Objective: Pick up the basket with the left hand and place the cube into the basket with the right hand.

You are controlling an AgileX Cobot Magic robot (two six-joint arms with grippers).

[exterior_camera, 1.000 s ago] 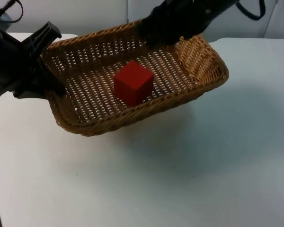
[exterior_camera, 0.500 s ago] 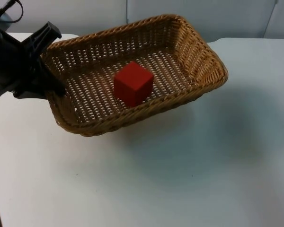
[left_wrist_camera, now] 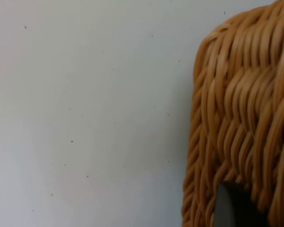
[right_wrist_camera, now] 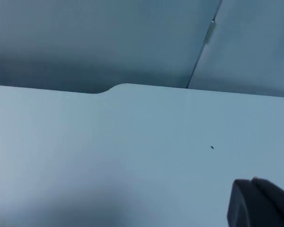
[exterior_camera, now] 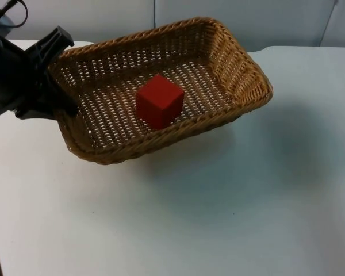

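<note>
Red cube in basket — left pincer-held

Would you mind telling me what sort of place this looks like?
Probably a robot test bench: a bare white table, a grey partition wall, and the left gripper holding a basket with a cube.
</note>
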